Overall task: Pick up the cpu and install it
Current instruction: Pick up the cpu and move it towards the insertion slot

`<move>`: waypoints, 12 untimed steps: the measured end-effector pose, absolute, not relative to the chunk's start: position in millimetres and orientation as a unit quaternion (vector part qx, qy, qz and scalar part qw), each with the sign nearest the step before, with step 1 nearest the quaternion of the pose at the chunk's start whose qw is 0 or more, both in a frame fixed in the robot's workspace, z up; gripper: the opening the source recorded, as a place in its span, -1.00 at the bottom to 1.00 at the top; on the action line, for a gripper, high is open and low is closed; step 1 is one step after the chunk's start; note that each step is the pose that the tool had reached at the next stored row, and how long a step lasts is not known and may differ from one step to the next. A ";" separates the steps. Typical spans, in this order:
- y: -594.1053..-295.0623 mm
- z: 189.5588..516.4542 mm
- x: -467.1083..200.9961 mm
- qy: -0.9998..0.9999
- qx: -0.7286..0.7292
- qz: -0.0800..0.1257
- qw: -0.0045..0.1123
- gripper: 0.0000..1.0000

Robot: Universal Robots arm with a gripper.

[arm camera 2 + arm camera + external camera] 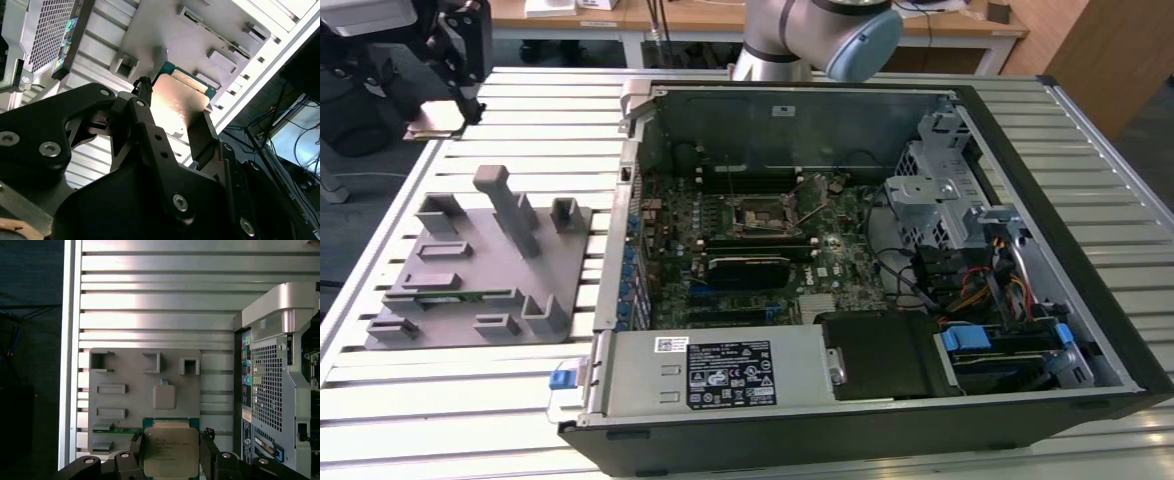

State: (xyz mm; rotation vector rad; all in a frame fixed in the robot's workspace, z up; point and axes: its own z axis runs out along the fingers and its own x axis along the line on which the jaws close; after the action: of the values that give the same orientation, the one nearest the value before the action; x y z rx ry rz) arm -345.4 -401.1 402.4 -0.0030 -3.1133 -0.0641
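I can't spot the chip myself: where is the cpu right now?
In both wrist views the cpu is clamped in the gripper, held near the grey fixture plate, on the exterior view's left of the computer case.

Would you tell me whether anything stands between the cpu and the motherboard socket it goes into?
Nothing visible lies over the socket: the case is open on top. The cpu sits between the fingers near the grey fixture plate, and the case's side wall stands between that plate and the motherboard.

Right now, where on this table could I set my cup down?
Bare table slats lie in front of the grey fixture plate and behind it. The open computer case is crowded. The claw grips the cpu.
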 end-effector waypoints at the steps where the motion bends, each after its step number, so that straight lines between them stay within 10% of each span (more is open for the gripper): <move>1: -401.1 402.4 -342.4 -1.000 -0.001 -0.021 0.014 0.07; 12: -401.1 402.2 -314.7 -1.000 -0.001 -0.021 0.014 0.07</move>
State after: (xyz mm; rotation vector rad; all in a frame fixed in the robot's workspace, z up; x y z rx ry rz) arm -314.7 -401.1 402.2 -0.0030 -3.1132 -0.0641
